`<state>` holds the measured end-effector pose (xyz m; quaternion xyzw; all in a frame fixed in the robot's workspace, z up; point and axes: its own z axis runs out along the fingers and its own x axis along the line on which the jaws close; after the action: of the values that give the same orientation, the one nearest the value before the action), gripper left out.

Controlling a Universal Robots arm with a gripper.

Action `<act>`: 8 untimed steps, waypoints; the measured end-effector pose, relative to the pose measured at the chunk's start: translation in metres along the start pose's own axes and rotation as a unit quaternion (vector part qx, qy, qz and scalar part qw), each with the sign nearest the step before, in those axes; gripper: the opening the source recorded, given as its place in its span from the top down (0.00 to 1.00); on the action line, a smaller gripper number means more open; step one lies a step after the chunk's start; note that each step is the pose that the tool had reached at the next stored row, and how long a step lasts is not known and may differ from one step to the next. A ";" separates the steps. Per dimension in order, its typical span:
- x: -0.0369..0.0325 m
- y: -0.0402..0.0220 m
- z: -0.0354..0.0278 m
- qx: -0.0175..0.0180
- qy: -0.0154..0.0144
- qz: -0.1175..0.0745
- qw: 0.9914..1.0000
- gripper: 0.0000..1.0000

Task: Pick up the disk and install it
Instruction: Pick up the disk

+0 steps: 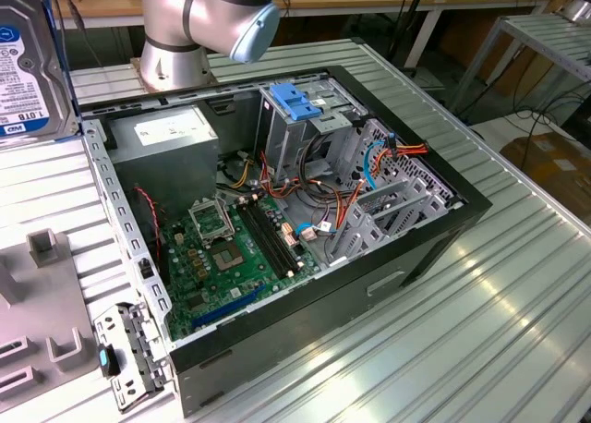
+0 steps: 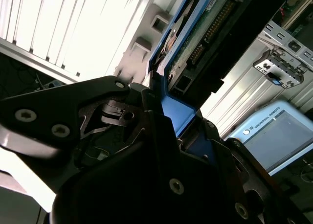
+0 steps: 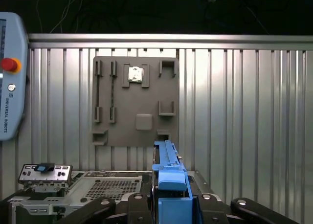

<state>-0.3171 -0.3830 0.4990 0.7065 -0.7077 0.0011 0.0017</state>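
Closest to the lens in the exterior view, the disk (image 1: 28,63) is hanging in the air at the exterior view's far left with its label side showing. It is sitting well apart from the blue-topped drive cage (image 1: 295,104) inside the open computer case (image 1: 434,229). The picture's edge is cutting off the disk's left side and upper end.

In both wrist views the gripper (image 2: 178,119) (image 3: 171,204) is clamping the disk (image 2: 205,33) (image 3: 168,170), its jaws closed on the blue rail frame, one on each side. In the first wrist view the disk is turned edge-on, hiding its label, with a grey fixture plate (image 3: 134,101) lying on the ribbed metal table (image 3: 244,111) beyond. In the second wrist view the gripper's black body is covering the disk's lower end, and the circuit-board side is rising out of the jaws.
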 end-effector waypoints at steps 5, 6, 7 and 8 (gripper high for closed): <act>0.0016 -0.0037 0.0000 0.000 0.000 0.000 1.000 0.63; 0.0019 -0.0047 0.0000 0.000 0.000 0.000 1.000 0.63; 0.0022 -0.0054 0.0000 0.000 0.000 0.000 1.000 0.63; 0.0027 -0.0065 0.0000 0.000 0.000 0.000 1.000 0.63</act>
<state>-0.3107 -0.3858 0.4990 0.7065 -0.7077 0.0011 0.0017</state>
